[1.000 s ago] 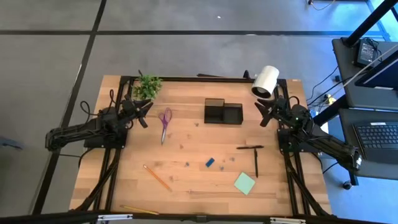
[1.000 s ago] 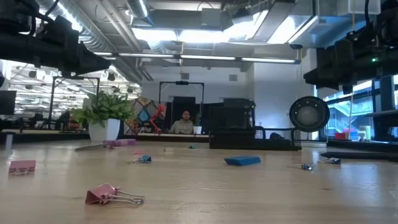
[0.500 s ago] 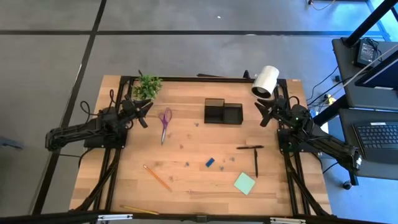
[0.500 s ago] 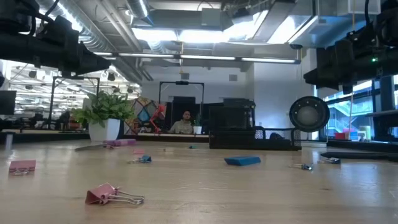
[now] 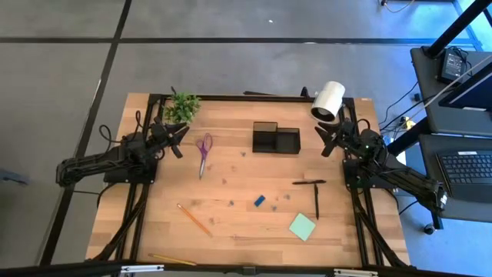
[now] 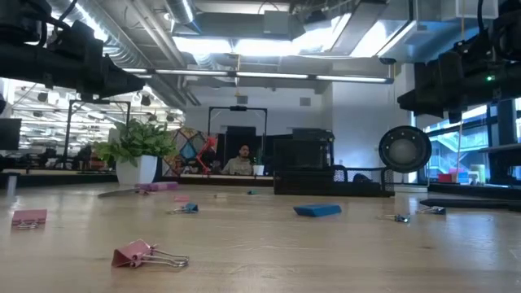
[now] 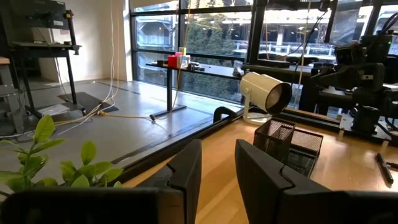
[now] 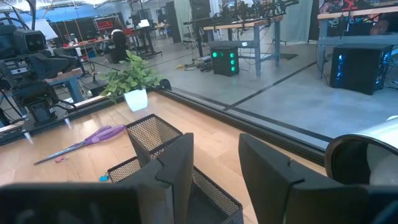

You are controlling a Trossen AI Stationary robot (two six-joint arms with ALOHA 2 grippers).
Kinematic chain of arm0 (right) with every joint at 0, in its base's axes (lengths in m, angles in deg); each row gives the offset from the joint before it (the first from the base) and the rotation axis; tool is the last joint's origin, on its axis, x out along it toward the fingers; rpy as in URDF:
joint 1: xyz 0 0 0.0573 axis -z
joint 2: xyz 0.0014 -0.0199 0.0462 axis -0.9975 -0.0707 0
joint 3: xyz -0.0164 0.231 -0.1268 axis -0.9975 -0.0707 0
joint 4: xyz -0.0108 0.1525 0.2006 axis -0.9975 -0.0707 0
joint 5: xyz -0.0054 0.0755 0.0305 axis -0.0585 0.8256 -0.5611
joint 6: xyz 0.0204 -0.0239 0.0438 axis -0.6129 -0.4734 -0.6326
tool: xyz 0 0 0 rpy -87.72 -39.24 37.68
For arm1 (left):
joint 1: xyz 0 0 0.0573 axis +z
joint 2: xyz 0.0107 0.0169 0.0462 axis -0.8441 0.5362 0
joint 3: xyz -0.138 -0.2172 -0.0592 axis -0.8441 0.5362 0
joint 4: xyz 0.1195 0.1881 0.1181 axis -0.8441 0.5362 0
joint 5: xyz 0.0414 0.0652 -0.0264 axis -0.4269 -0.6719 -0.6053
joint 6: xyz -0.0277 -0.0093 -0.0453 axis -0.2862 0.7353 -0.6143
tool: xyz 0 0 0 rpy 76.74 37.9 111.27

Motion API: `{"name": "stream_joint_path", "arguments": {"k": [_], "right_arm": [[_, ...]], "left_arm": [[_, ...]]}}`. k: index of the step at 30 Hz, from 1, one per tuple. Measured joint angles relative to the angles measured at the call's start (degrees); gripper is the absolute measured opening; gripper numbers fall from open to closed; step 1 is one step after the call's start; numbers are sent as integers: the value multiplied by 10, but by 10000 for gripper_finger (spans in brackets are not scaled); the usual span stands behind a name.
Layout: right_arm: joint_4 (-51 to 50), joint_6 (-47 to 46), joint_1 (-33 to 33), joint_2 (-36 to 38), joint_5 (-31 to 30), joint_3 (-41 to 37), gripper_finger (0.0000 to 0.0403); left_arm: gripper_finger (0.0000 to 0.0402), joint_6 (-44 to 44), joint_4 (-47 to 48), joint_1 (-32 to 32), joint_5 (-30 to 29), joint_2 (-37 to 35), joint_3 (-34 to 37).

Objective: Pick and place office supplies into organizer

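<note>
Nothing has changed across the last second: both arms hold the same raised, parked posture and every item lies where it lay, so the task has not yet begun in any practical sense. Left claw [image 5: 178, 139] hovers above the table [image 5: 231, 231] near the far left corner, just beside the small plant [image 5: 183, 105]; its fingers stand parted with a clear gap and nothing between them, as the left wrist view confirms [image 7: 217, 180]. Right claw [image 5: 329, 141] hovers near the far right corner, below the white cylinder [image 5: 327, 100], likewise released and empty, fingers apart [image 8: 214, 174]. The organizer [image 5: 276, 139] sits at the far middle of the table between the two claws, and from above its compartments appear to hold nothing. All supplies remain loose on the table: purple scissors [image 5: 204, 152] just beside the left claw, blue block [image 5: 260, 201] near the centre, green sticky-note pad [image 5: 303, 226] toward the near right, two black pens [image 5: 316, 200] on the right, an orange pencil [image 5: 194, 219] at near left, a yellow pencil [image 5: 172, 260] at the near edge. Pink binder clip [image 6: 146, 255] lies in the low view's foreground. Judgement: the placing is wholly outstanding; the scissors are the closest first candidate for the left arm, the pens for the right.
</note>
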Motion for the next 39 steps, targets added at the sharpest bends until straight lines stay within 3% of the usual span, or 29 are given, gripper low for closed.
{"name": "stream_joint_path", "arguments": {"k": [33, 39], "right_arm": [[0, -1, 0, 0, -1, 0, 133], [0, -37, 0, 0, -1, 0, 133]], "left_arm": [[93, 0, 0, 0, 0, 0, 0], [93, 0, 0, 0, 0, 0, 0]]}}
